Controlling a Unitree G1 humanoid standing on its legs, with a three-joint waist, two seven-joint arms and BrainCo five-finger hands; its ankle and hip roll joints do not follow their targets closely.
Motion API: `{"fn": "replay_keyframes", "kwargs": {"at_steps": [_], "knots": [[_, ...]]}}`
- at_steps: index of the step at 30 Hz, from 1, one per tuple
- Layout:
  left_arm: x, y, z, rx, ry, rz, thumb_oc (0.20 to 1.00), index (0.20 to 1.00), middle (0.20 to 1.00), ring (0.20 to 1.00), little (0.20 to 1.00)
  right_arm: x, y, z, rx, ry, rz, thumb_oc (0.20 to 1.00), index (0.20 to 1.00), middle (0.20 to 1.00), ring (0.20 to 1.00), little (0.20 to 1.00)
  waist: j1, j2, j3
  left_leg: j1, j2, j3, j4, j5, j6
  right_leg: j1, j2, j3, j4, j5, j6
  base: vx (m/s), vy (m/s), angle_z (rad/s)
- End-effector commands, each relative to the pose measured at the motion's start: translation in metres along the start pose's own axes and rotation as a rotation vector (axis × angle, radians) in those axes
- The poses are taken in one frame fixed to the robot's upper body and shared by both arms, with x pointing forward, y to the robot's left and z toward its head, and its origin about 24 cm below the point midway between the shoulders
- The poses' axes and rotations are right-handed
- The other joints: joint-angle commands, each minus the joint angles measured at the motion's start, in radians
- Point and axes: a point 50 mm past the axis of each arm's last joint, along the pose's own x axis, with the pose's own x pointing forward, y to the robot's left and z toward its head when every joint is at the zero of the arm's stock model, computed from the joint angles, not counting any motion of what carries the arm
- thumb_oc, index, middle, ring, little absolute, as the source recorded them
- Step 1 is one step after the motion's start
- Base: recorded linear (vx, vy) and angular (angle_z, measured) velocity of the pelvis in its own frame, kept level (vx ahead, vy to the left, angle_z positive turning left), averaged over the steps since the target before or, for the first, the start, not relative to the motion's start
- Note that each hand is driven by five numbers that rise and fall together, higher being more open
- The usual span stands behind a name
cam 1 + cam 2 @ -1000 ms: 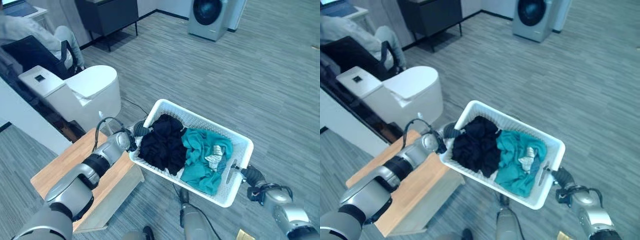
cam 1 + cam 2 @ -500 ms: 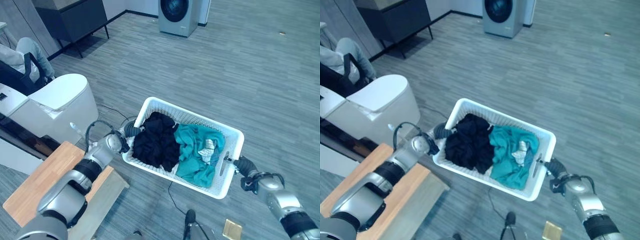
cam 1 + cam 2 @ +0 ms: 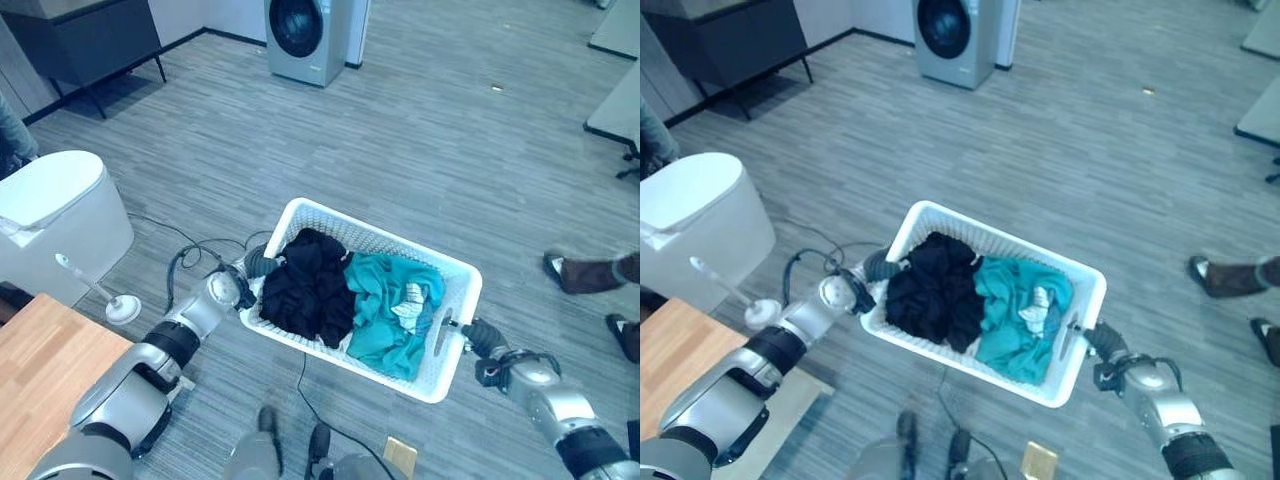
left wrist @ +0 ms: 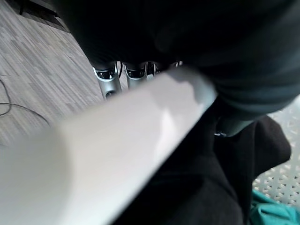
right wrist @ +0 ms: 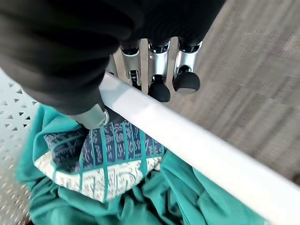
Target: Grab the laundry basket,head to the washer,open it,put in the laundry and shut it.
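A white laundry basket (image 3: 455, 330) hangs above the floor between my hands, with a black garment (image 3: 305, 285) at its left and a teal garment (image 3: 385, 305) with a patterned cloth (image 5: 108, 154) at its right. My left hand (image 3: 258, 262) grips the left rim (image 4: 117, 145), fingers (image 4: 124, 75) curled under it. My right hand (image 3: 478, 340) is shut on the right rim (image 5: 197, 145), fingers (image 5: 159, 89) below and thumb inside. The washer (image 3: 303, 38) stands far ahead, its round door closed.
A white toilet (image 3: 45, 215) and a toilet brush (image 3: 105, 298) stand at the left, a wooden bench (image 3: 40, 365) at the lower left. A dark cabinet (image 3: 75, 35) is at the upper left. A person's shoes (image 3: 585, 275) show at the right, by a table edge (image 3: 612, 115).
The camera has turned and moved: the washer is nearer and more central, the bench and toilet have slid to the left. A person's shoes have come into view. Both hands still hold the basket.
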Motion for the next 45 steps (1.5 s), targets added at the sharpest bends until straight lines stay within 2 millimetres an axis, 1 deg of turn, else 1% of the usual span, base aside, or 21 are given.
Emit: {"fn": "replay_keyframes", "kwargs": {"at_steps": [1,6,8,9,11,12,13,16,17,19,20,22,24,29,33,35,38,41,43,44,45], "knots": [[-0.006,0.041,0.004,-0.017,-0.051,0.131,0.200,0.200,0.200,0.200,0.200,0.002,0.031,0.063,0.091,-0.306,0.178,0.200,0.200,0.200,0.200,0.200,0.034,-0.046,-0.066,-0.040,-0.123,0.122,0.016,0.057,0.152,0.129,-0.072,0.134,0.012,-0.074,0.202,0.41,-0.024,-0.79],[-0.019,0.047,-0.019,-0.057,0.000,0.167,0.200,0.200,0.200,0.200,0.200,0.005,0.058,0.063,0.114,-0.304,0.272,0.200,0.200,0.200,0.200,0.200,0.047,-0.079,-0.113,-0.011,-0.122,0.256,0.051,0.035,0.202,0.205,-0.088,0.174,0.060,-0.111,0.238,0.63,0.041,-0.40],[-0.021,0.045,-0.022,-0.069,0.005,0.168,0.200,0.200,0.200,0.200,0.200,0.003,0.066,0.058,0.127,-0.302,0.299,0.200,0.200,0.200,0.200,0.200,0.059,-0.102,-0.127,-0.010,-0.137,0.249,0.081,0.042,0.214,0.195,-0.106,0.182,0.123,-0.052,0.261,0.71,0.028,-0.49],[-0.028,0.047,-0.035,-0.064,0.037,0.182,0.200,0.200,0.200,0.200,0.200,-0.001,0.076,0.058,0.126,-0.317,0.356,0.200,0.200,0.200,0.200,0.200,0.077,-0.140,-0.135,0.003,-0.174,0.225,0.142,0.010,0.239,0.163,-0.141,0.192,0.282,0.139,0.381,0.48,0.019,-0.51],[-0.031,0.048,-0.039,-0.057,0.046,0.183,0.200,0.200,0.200,0.200,0.200,-0.002,0.077,0.058,0.121,-0.319,0.364,0.200,0.200,0.200,0.200,0.200,0.074,-0.143,-0.130,0.023,-0.173,0.215,0.165,-0.016,0.252,0.117,-0.152,0.191,0.410,0.215,0.421,0.58,0.011,-0.44],[-0.029,0.047,-0.037,-0.052,0.050,0.187,0.200,0.200,0.200,0.200,0.200,-0.002,0.083,0.059,0.120,-0.326,0.373,0.200,0.200,0.200,0.200,0.200,0.051,-0.127,-0.120,0.066,-0.162,0.199,0.183,-0.056,0.270,0.055,-0.163,0.177,0.594,0.262,0.421,0.49,0.011,-0.31],[-0.029,0.047,-0.037,-0.052,0.049,0.188,0.200,0.200,0.200,0.200,0.200,-0.002,0.083,0.059,0.120,-0.326,0.373,0.200,0.200,0.200,0.200,0.200,0.050,-0.128,-0.120,0.065,-0.163,0.199,0.184,-0.058,0.271,0.052,-0.164,0.177,0.599,0.260,0.421,0.58,0.090,-0.06],[-0.024,0.047,-0.035,-0.043,0.064,0.201,0.200,0.200,0.200,0.200,0.200,-0.001,0.080,0.062,0.120,-0.347,0.349,0.200,0.200,0.200,0.200,0.200,-0.012,-0.078,-0.098,0.165,-0.139,0.151,0.159,-0.072,0.287,-0.114,-0.171,0.155,0.747,0.188,0.393,0.41,0.068,0.74],[-0.018,0.046,-0.027,-0.043,0.052,0.198,0.200,0.200,0.200,0.200,0.200,-0.002,0.075,0.063,0.124,-0.351,0.330,0.200,0.200,0.200,0.200,0.200,-0.051,-0.054,-0.090,0.221,-0.139,0.106,0.146,-0.084,0.281,-0.186,-0.194,0.144,0.668,0.119,0.345,0.47,0.032,0.76],[-0.015,0.045,-0.021,-0.037,0.034,0.191,0.200,0.200,0.200,0.200,0.200,-0.003,0.070,0.063,0.131,-0.352,0.312,0.200,0.200,0.200,0.200,0.200,-0.075,-0.043,-0.089,0.245,-0.140,0.073,0.145,-0.092,0.274,-0.210,-0.198,0.139,0.597,0.078,0.322,0.46,-0.061,0.87],[-0.010,0.044,-0.012,-0.023,0.014,0.176,0.200,0.200,0.200,0.200,0.200,-0.006,0.058,0.064,0.143,-0.356,0.273,0.200,0.200,0.200,0.200,0.200,-0.106,-0.039,-0.094,0.286,-0.147,0.027,0.145,-0.121,0.256,-0.215,-0.209,0.161,0.393,0.021,0.295,0.48,-0.105,1.18],[-0.007,0.044,-0.008,-0.022,0.008,0.177,0.200,0.200,0.200,0.200,0.200,-0.006,0.054,0.064,0.152,-0.357,0.263,0.200,0.200,0.200,0.200,0.200,-0.119,-0.040,-0.090,0.304,-0.148,0.005,0.151,-0.142,0.249,-0.238,-0.209,0.204,0.282,0.035,0.295,0.42,-0.145,1.11],[-0.001,0.042,-0.004,-0.006,0.018,0.188,0.200,0.200,0.200,0.200,0.200,-0.013,0.045,0.067,0.156,-0.378,0.248,0.200,0.200,0.200,0.200,0.200,-0.143,-0.042,-0.087,0.362,-0.150,-0.033,0.166,-0.207,0.223,-0.280,-0.270,0.229,-0.013,0.143,0.323,0.54,-0.218,0.85],[0.001,0.047,-0.003,0.020,0.026,0.207,0.200,0.200,0.200,0.200,0.200,-0.015,0.035,0.066,0.151,-0.376,0.212,0.200,0.200,0.200,0.200,0.200,-0.165,-0.052,-0.113,0.503,-0.104,-0.056,0.176,-0.292,0.167,-0.281,-0.329,0.128,-0.147,0.233,0.366,0.60,-0.311,0.76],[-0.001,0.048,-0.007,-0.006,0.023,0.205,0.200,0.200,0.200,0.200,0.200,-0.012,0.032,0.067,0.145,-0.362,0.200,0.200,0.200,0.200,0.200,0.200,-0.179,-0.034,-0.153,0.517,-0.019,-0.054,0.282,-0.197,0.124,-0.251,-0.277,0.127,-0.055,0.241,0.333,0.44,-0.319,0.20],[-0.003,0.051,-0.008,-0.028,0.028,0.201,0.200,0.200,0.200,0.200,0.200,-0.010,0.025,0.068,0.157,-0.358,0.162,0.200,0.200,0.200,0.200,0.200,-0.179,-0.046,-0.156,0.368,0.104,-0.022,0.676,0.002,0.135,-0.177,-0.212,0.120,-0.023,0.186,0.246,0.52,-0.647,-0.19],[-0.006,0.057,-0.007,-0.060,0.018,0.221,0.200,0.200,0.200,0.200,0.200,-0.006,0.029,0.065,0.158,-0.340,0.159,0.200,0.200,0.200,0.200,0.200,-0.129,-0.064,-0.122,0.257,0.268,0.068,0.934,0.074,0.139,-0.052,-0.137,0.087,-0.022,0.100,0.173,0.48,-0.582,-0.32],[-0.004,0.054,-0.002,-0.074,0.003,0.210,0.200,0.200,0.200,0.200,0.200,-0.006,0.031,0.060,0.154,-0.323,0.154,0.200,0.200,0.200,0.200,0.200,-0.099,-0.080,-0.102,0.165,0.248,0.110,0.905,0.008,0.136,0.003,-0.139,0.094,-0.017,0.068,0.175,0.33,-0.218,-0.49],[-0.001,0.049,0.003,-0.083,-0.017,0.205,0.200,0.200,0.200,0.200,0.200,-0.008,0.036,0.060,0.134,-0.336,0.176,0.200,0.200,0.200,0.200,0.200,-0.066,-0.097,-0.084,0.072,0.154,0.182,0.563,-0.034,0.127,0.053,-0.164,0.078,0.004,0.015,0.193,0.41,-0.027,-0.03],[-0.001,0.049,0.003,-0.083,-0.017,0.205,0.200,0.200,0.200,0.200,0.200,-0.008,0.036,0.060,0.134,-0.336,0.176,0.200,0.200,0.200,0.200,0.200,-0.065,-0.098,-0.083,0.074,0.153,0.183,0.561,-0.033,0.128,0.054,-0.166,0.079,0.004,0.015,0.193,0.42,0.051,-0.12],[-0.001,0.050,0.002,-0.086,-0.011,0.214,0.200,0.200,0.200,0.200,0.200,-0.007,0.038,0.062,0.129,-0.348,0.183,0.200,0.200,0.200,0.200,0.200,-0.038,-0.091,-0.083,0.070,0.060,0.178,0.306,-0.001,0.128,0.082,-0.160,0.078,0.021,-0.008,0.206,0.47,0.083,-0.15]]}}
